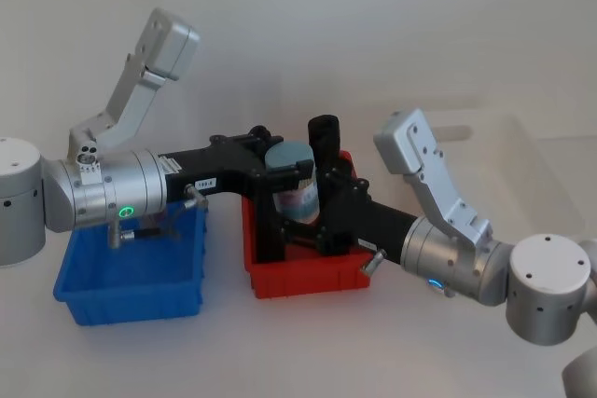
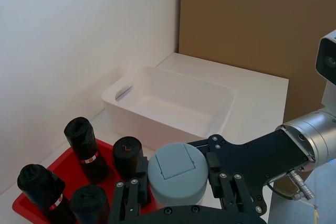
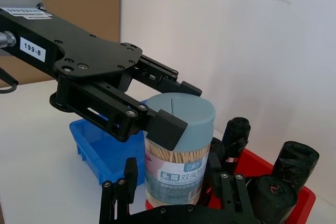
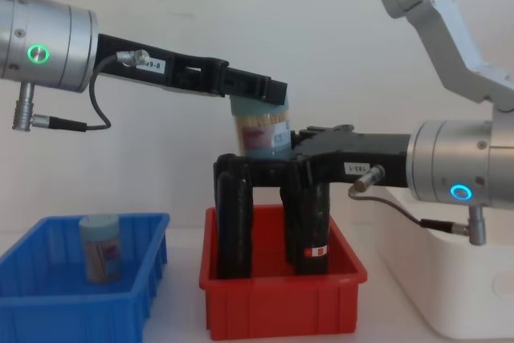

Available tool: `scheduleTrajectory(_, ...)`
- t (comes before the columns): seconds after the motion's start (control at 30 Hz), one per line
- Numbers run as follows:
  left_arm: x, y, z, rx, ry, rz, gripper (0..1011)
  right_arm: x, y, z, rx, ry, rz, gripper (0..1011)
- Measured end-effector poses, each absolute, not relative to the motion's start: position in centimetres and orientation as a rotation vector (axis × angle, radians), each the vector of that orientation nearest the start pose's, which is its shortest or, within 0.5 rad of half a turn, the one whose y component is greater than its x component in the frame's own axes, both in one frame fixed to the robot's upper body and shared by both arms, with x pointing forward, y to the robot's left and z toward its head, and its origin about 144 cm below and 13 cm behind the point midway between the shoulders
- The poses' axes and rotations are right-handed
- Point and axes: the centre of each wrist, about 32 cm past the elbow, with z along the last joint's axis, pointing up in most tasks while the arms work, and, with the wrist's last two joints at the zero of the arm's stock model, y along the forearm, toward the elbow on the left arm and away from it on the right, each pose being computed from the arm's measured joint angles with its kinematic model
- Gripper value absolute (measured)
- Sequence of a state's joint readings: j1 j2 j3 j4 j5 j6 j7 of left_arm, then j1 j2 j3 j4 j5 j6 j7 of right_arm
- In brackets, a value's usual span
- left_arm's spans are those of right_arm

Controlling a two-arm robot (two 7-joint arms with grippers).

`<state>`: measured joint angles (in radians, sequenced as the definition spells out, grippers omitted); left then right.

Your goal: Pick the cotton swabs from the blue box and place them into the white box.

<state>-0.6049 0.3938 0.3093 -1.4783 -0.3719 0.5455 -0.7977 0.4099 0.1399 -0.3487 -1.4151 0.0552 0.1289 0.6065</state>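
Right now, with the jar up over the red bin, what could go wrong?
1. The left gripper grips the jar by its lid alone, above the red bin; a slip would likely drop it among the black rolls.
2. The right gripper flanks the jar's lower half, just under the left one; either arm moving early could make them collide or tilt the jar.

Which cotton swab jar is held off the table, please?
The jar above the red bin, lid gripped by the left end effector, right end effector at its base; the other jar stands in the blue box.
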Motion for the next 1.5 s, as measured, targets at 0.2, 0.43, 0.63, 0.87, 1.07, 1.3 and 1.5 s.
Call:
scheduleTrajectory(0.2, 58.2, 26.2, 133.2, 0.211, 0.069, 0.579, 669, 55.9, -16.3, 123.1, -0.14, -0.176, -0.658, 681)
scheduleTrajectory(0.43, 58.2, 26.2, 133.2, 0.211, 0.069, 0.579, 743, 56.3, -16.0, 123.2, -0.142, -0.179, -0.642, 652)
scheduleTrajectory(0.63, 58.2, 26.2, 133.2, 0.211, 0.069, 0.578, 922, 56.4, -15.9, 123.3, -0.143, -0.182, -0.64, 652)
scheduleTrajectory(0.87, 58.2, 26.2, 133.2, 0.211, 0.069, 0.578, 1004, 56.5, -15.9, 123.3, -0.148, -0.188, -0.648, 652)
scheduleTrajectory(1.07, 58.2, 26.2, 133.2, 0.211, 0.069, 0.578, 1004, 56.3, -16.0, 123.3, -0.151, -0.193, -0.664, 652)
scheduleTrajectory(1.3, 58.2, 26.2, 133.2, 0.211, 0.069, 0.578, 1004, 55.7, -17.0, 123.2, -0.143, -0.189, -0.709, 652)
scheduleTrajectory(1.5, 58.2, 26.2, 133.2, 0.211, 0.069, 0.578, 1004, 54.8, -18.6, 123.1, -0.122, -0.174, -0.77, 650)
